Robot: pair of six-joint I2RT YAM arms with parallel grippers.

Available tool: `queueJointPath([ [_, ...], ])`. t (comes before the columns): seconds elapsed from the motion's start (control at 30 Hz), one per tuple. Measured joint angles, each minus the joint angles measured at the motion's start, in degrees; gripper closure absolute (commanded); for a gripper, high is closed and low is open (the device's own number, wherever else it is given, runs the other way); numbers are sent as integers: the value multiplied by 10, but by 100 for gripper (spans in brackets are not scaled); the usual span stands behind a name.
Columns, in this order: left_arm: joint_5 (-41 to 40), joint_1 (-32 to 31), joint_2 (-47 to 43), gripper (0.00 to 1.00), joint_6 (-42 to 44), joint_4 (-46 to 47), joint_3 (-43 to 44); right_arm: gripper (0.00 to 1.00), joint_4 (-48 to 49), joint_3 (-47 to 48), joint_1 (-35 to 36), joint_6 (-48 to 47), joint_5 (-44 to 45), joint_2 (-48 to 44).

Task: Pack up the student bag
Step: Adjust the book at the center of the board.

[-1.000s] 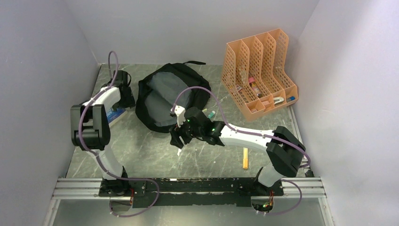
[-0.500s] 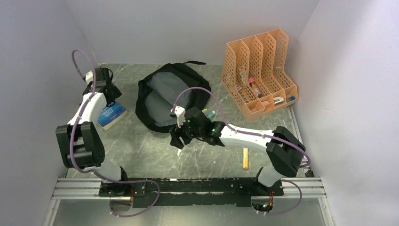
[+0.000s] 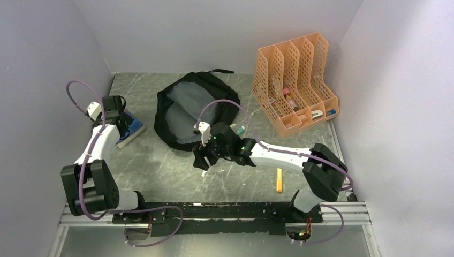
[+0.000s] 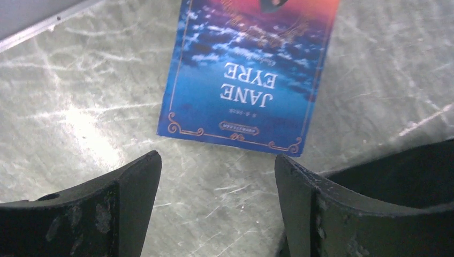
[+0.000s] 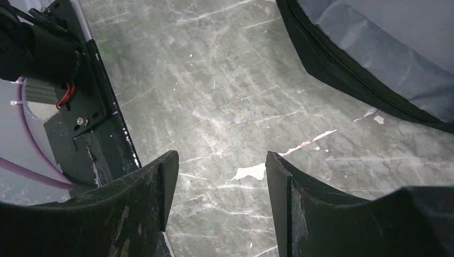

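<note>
At the left of the overhead view, the left gripper (image 3: 124,124) is poised over a blue Jane Eyre paperback (image 4: 249,80) that lies flat on the grey marbled table (image 3: 160,171). In the left wrist view its fingers (image 4: 134,182) are spread wide, with only bare table between them, and the book is seen just beyond the tips, untouched. The student bag (image 3: 195,110) lies at the upper centre of the overhead view, unzipped, with its grey lining exposed, well to the right of those fingers. The right gripper (image 3: 201,160) is placed just below the bag's lower edge. Its fingers (image 5: 155,182) are likewise held apart over bare table, and the bag is confined to the upper right corner of the right wrist view, clear of both tips. At the upper right of the overhead view an orange mesh file organiser (image 3: 294,85) stands.
</note>
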Motion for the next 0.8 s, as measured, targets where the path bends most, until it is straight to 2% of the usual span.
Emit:
queueJointPath([
  [0.53, -43, 0, 21, 16, -188, 14, -97, 35, 4, -2, 0, 11, -21, 0],
  [0.8, -52, 0, 17, 14, -241, 44, -137, 35, 5, -3, 0, 11, -31, 0],
])
